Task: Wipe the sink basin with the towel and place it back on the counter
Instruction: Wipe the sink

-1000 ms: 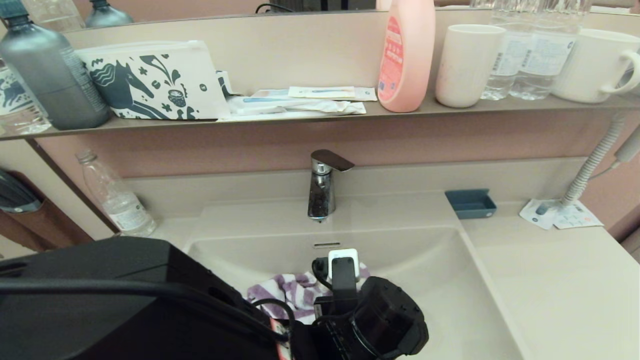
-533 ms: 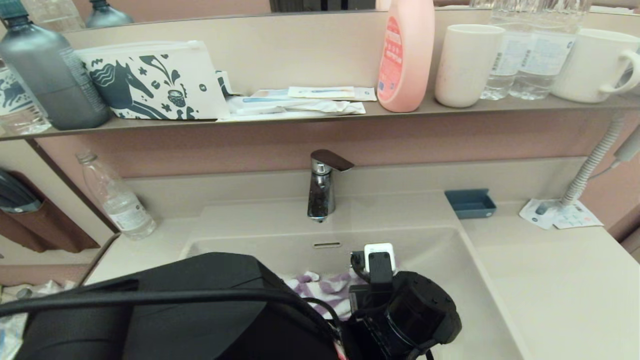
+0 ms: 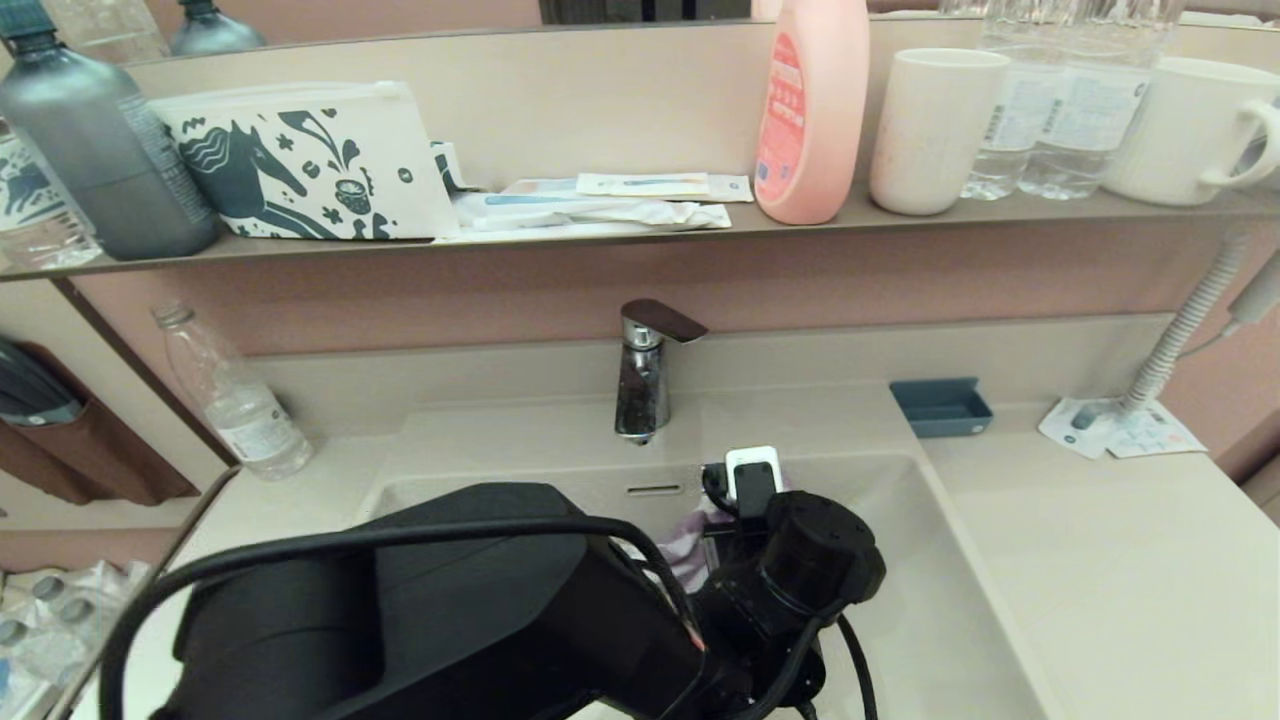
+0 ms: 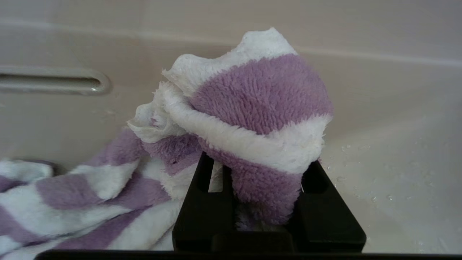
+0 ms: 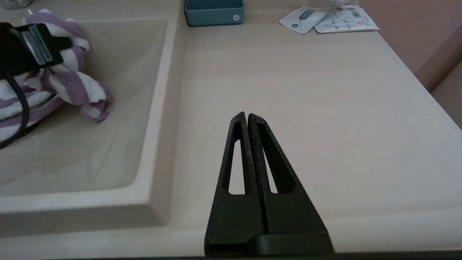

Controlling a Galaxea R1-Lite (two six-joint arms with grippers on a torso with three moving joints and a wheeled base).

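The purple-and-white striped towel (image 4: pixel 260 97) is bunched between the black fingers of my left gripper (image 4: pixel 258 169), which is shut on it. The rest of the cloth trails over the floor of the sink basin (image 3: pixel 900 560). In the head view the left wrist (image 3: pixel 790 550) hangs over the basin's back part, right of the overflow slot (image 3: pixel 653 490), and only a bit of towel (image 3: pixel 690 555) shows beside it. The drain plug is hidden. My right gripper (image 5: pixel 247 115) is shut and empty, low over the counter (image 5: pixel 306 90) right of the basin, and is out of the head view.
A chrome faucet (image 3: pixel 645 370) stands behind the basin. On the counter are a blue dish (image 3: pixel 940 407), paper packets (image 3: pixel 1120 428) and a hose at the right, and a clear bottle (image 3: pixel 235 400) at the left. The shelf above holds bottles, cups and a horse-print pouch (image 3: pixel 300 160).
My left arm has swung right and then toward the basin's back wall, dragging the towel with it. More of the towel is now hidden under the arm.
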